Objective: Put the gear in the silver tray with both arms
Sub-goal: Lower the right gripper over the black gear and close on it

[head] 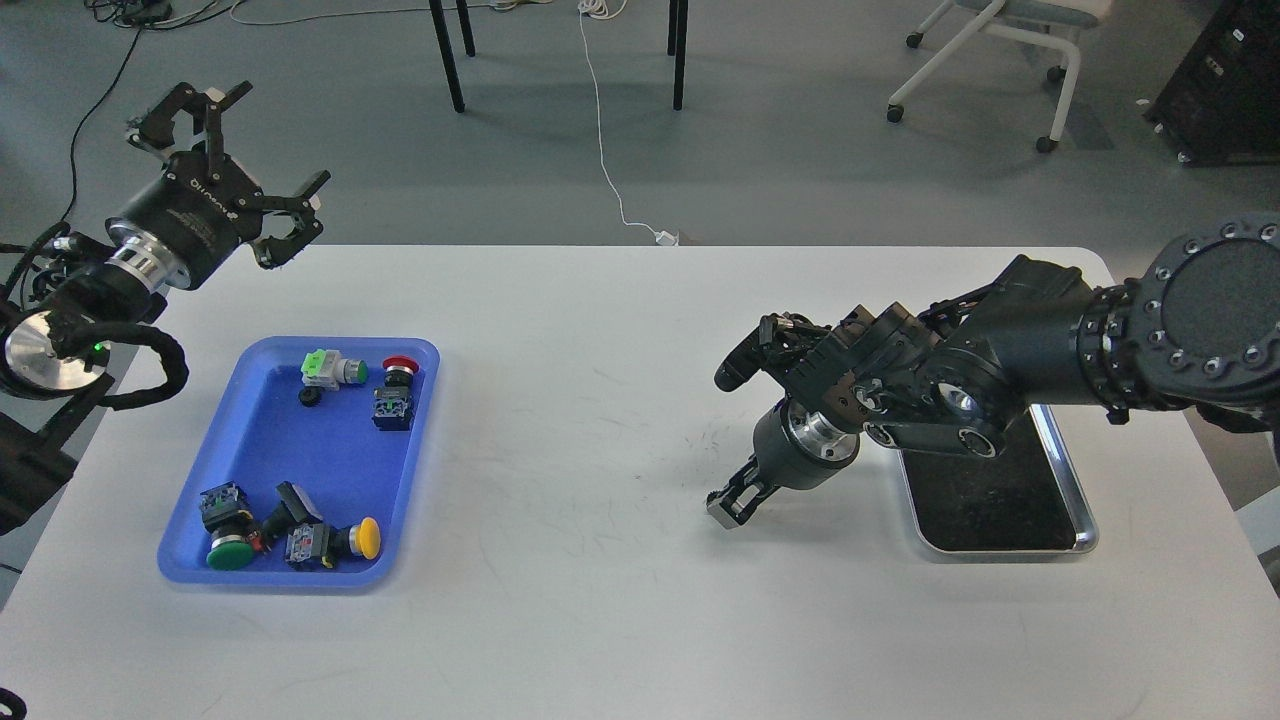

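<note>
The silver tray (1072, 478) lies at the table's right side, its far end hidden under my right arm. A small black round part (310, 397), which may be the gear, lies in the blue plastic tray (262, 458) at the left. My left gripper (243, 163) is open and empty, held high beyond the table's far left corner, above and behind the blue tray. My right gripper (730, 498) points down to the table just left of the silver tray. It is small and dark, but its fingers can be told apart. Nothing shows in it.
The blue tray also holds several push-button switches with green (228, 552), yellow (368, 538) and red (401, 365) caps. Table legs (447, 55) and a wheeled chair (1000, 60) stand on the floor beyond the far edge.
</note>
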You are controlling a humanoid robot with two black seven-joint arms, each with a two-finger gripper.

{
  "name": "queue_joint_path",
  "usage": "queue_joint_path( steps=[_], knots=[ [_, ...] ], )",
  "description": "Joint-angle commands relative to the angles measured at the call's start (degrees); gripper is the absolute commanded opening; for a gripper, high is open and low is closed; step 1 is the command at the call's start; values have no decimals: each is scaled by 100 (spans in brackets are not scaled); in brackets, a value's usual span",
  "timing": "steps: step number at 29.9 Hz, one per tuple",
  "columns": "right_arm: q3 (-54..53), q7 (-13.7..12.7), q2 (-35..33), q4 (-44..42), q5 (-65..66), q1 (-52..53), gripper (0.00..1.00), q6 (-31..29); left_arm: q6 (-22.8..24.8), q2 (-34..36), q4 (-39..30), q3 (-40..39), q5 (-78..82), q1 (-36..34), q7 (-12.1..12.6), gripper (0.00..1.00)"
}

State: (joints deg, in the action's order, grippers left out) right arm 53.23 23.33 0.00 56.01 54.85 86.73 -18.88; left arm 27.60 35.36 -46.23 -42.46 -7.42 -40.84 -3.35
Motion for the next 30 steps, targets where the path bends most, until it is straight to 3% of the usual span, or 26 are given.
queue_joint_path(
  steps=[1, 30],
  knots=[
    [-23, 13, 0, -29, -18, -33, 32, 7, -1, -3, 0, 0, 4, 6, 1, 98],
    [-708, 75, 0, -389, -62, -252, 33, -10, -27, -12, -44, 62, 21, 50, 10, 98]
  ],
)
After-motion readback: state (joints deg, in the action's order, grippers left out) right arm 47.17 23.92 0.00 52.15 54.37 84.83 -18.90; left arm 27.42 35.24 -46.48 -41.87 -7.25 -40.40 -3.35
